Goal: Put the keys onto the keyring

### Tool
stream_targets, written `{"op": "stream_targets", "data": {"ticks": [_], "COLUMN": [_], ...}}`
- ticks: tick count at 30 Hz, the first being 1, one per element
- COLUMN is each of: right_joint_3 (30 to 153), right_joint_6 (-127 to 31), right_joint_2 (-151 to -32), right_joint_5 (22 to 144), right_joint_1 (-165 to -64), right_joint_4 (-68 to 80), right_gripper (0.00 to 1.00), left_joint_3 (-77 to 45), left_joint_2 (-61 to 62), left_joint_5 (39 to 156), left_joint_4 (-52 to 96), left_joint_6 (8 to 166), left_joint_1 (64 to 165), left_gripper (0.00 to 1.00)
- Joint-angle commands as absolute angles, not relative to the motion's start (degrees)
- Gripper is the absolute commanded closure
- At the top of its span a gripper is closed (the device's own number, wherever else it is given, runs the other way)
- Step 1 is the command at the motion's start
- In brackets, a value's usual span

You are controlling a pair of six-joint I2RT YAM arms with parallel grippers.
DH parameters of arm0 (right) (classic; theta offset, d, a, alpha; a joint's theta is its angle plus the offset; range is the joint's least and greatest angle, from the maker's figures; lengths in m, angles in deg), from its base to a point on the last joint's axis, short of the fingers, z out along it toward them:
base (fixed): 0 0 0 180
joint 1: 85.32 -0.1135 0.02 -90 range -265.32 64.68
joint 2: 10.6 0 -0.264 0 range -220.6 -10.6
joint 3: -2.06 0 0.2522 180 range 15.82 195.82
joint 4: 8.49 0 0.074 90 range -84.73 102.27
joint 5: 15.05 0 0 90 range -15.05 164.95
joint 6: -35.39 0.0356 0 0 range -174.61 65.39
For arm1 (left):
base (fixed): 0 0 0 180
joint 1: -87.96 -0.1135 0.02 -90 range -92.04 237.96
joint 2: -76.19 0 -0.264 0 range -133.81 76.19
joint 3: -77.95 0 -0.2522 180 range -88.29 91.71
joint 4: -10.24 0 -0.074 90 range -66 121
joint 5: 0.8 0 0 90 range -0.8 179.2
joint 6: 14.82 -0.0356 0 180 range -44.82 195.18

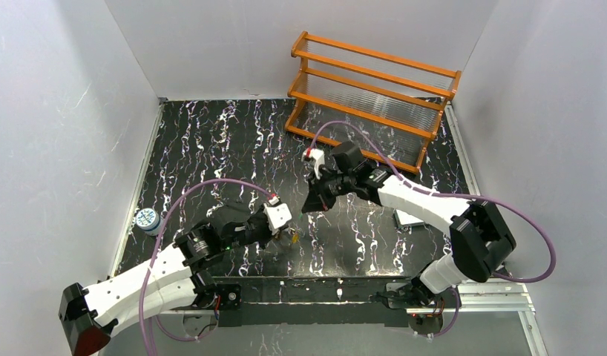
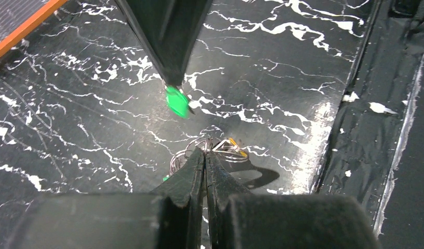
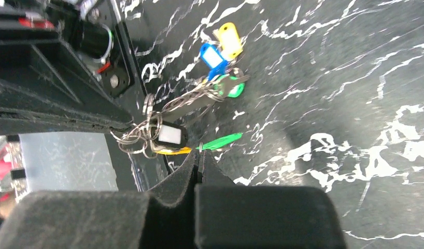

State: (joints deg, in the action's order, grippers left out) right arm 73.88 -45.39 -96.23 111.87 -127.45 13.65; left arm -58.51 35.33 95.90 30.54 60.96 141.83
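So left fingers (image 2: 203,158) are pinched shut on the keyring (image 3: 135,139), with yellow and blue keys (image 3: 212,56) bunched along it. Meanwhile right fingers (image 3: 197,161) clamp a green key (image 3: 220,141) just beside it, over the worktop (image 3: 329,78).

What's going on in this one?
The left tool is shut on the keyring and holds it low over the black marbled table. A yellow key and a blue key appear to be bunched on it already. The right tool is shut on a separate green key and holds it close beside the ring, not yet threaded on.
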Motion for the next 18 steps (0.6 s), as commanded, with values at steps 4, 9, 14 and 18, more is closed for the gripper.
{"op": "stream_targets", "data": {"ticks": [4, 9, 14, 18], "right_joint_3": [71.98, 71.11, 70.09, 69.95], "right_joint_6": [-52.04, -53.09, -53.29, -53.03], "right_joint_2": [-90.52, -88.88, -87.21, -86.36], "right_joint_5": [104.21, 100.80, 100.04, 96.29], "right_joint_1": [-135.80, -138.88, -140.53, -140.89], "right_joint_4": [15.93, 15.23, 13.20, 14.44], "right_gripper": [0.99, 0.99, 0.99, 0.99], "left_joint_3": [-60.11, -60.50, -60.69, -60.86], "left_joint_2": [35.37, 35.53, 35.56, 36.09], "left_joint_5": [101.80, 102.42, 102.52, 101.84], "left_joint_4": [24.95, 24.46, 24.30, 24.27], "left_joint_6": [62.05, 62.66, 63.01, 63.12], "left_joint_1": [142.32, 142.54, 142.76, 142.81], "left_gripper": [1.00, 1.00, 1.00, 1.00]}}
